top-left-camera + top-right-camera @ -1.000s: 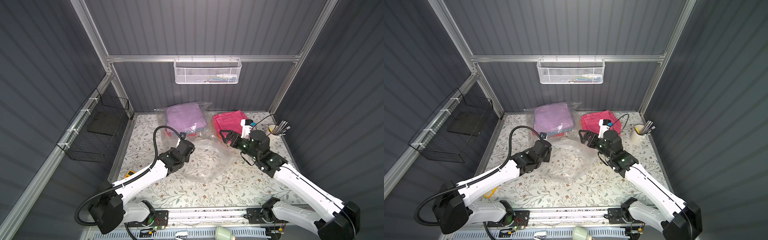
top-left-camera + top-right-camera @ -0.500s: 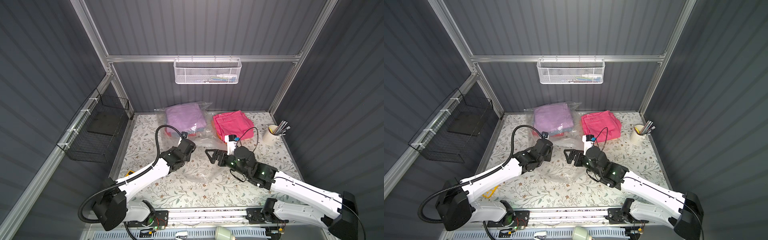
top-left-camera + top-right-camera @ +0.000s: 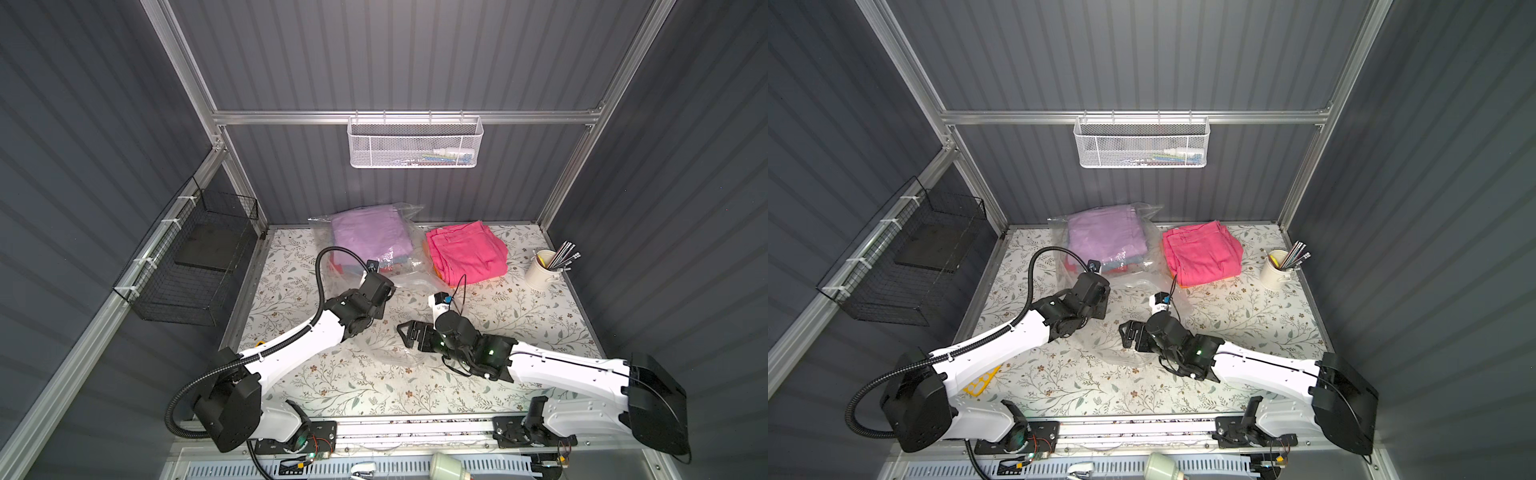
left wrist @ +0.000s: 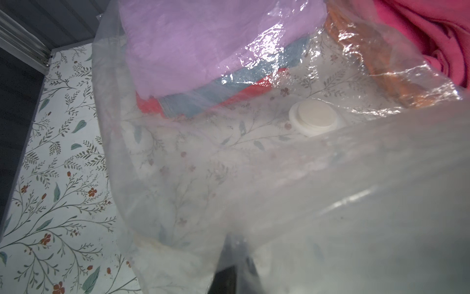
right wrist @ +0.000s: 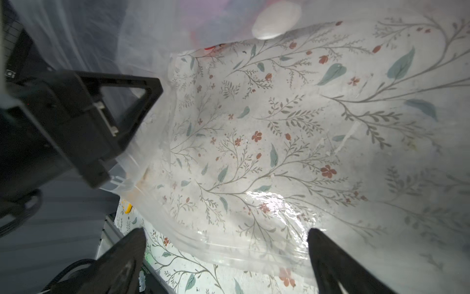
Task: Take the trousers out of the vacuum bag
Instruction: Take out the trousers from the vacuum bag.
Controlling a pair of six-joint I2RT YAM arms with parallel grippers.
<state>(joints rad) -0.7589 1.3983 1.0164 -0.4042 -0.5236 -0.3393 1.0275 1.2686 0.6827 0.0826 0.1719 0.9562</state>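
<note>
Vacuum bag: we see the vacuum bag [image 3: 376, 347] lying crinkled on the floral table [image 3: 519, 316]. It runs from the back left toward the front middle, and its white valve disc [image 4: 314, 118] faces up.
Inside the bag: the lilac trousers [image 3: 368, 239] top a stack at the bag's far end. The light blue trousers [image 4: 229, 91] lie under them and the red trousers [image 4: 148, 105] are lowest.
Outside the bag: the hot pink trousers [image 3: 467, 253] lie folded at the back, just beside the bag. They rest on the orange trousers [image 4: 381, 58], of which we see only an edge.
Left claw: the left claw [image 3: 386, 291] is closed. In its wrist view the bag's film is lifted and draped right across it, so we read it as pinching the film near the valve disc.
Right claw: the right claw [image 5: 225, 233] sits low at the bag's near end, jaws spread wide, with nothing in its grasp. The bag's thick rim runs across just ahead of its fingertips, and we cannot tell whether they touch it.
Elsewhere: a cup of pencils [image 3: 540, 270] stands near the table's right edge.
</note>
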